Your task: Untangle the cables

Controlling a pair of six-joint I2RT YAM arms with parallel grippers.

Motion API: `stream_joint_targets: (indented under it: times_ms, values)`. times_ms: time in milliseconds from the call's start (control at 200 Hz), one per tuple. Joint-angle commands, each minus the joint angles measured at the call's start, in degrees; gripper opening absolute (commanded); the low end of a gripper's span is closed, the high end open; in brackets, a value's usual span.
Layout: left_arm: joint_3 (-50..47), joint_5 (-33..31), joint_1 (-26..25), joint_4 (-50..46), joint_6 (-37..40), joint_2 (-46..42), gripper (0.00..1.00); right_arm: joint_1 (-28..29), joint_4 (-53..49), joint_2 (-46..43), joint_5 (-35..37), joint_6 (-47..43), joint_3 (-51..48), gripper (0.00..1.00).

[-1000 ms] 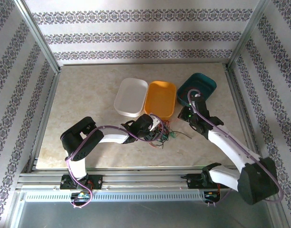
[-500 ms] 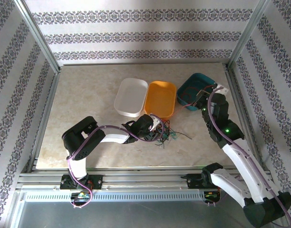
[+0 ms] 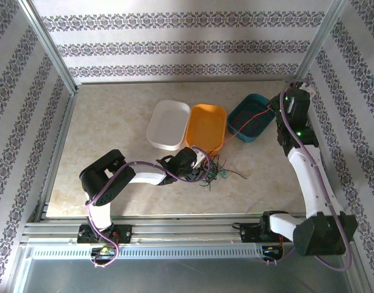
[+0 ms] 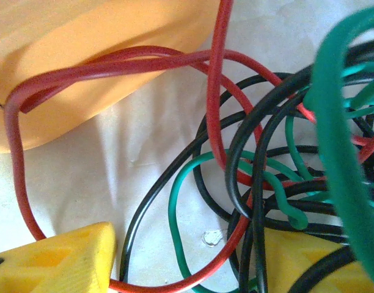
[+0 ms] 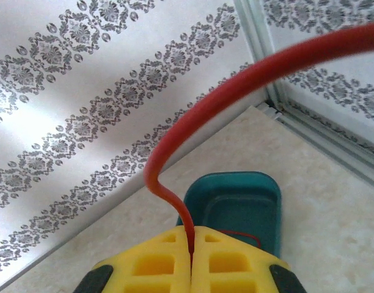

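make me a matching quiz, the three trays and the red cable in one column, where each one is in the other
1 white tray
2 orange tray
3 teal tray
4 red cable

a clamped in the right tool
b middle of the tray row
c left end of the tray row
d right end of the tray row

Pairs: 1-c, 2-b, 3-d, 4-a

Nothing legible

No word, label, brand, number or sign could be read on any surface in the overhead or wrist views. The wall bands point(image 3: 175, 46) carried only a repeating ornamental pattern, not letters.
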Motion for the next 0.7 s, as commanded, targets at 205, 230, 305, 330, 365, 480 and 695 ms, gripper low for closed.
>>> stream_joint_targets:
  times_ms: [205, 230, 305, 330, 365, 480, 695]
  values:
    - [-2.05, -4.14, 0.54, -2.95, -0.54, 0.25, 0.64, -2.23, 6.14, 6.17, -3.15, 0.15, 11.64, 0.00]
    - [-2.10, -4.13, 0.54, -2.96, -0.59, 0.25, 0.65, -2.30, 6.55, 6.24, -3.25, 0.06, 12.25, 0.00]
    - [-2.20, -4.17, 0.54, -3.03, -0.61, 0.37, 0.68, -2.41, 7.61, 6.15, -3.36, -0.15, 13.97, 0.00]
    - [-2.22, -4.18, 0.54, -3.03, -0.65, 0.43, 0.69, -2.41, 7.92, 6.15, -3.42, -0.31, 14.59, 0.00]
    - [-2.16, -4.08, 0.54, -3.04, -0.62, 0.48, 0.69, -2.41, 7.75, 6.23, -3.23, 0.14, 15.44, 0.00]
    - [-2.01, -4.03, 0.54, -3.03, -0.58, 0.50, 0.69, -2.94, 9.83, 6.30, -5.69, 3.35, 14.42, 0.00]
    - [-2.02, -4.03, 0.54, -3.03, -0.78, 0.60, 0.70, -2.70, 17.04, 1.81, -7.66, 9.33, 9.45, 0.00]
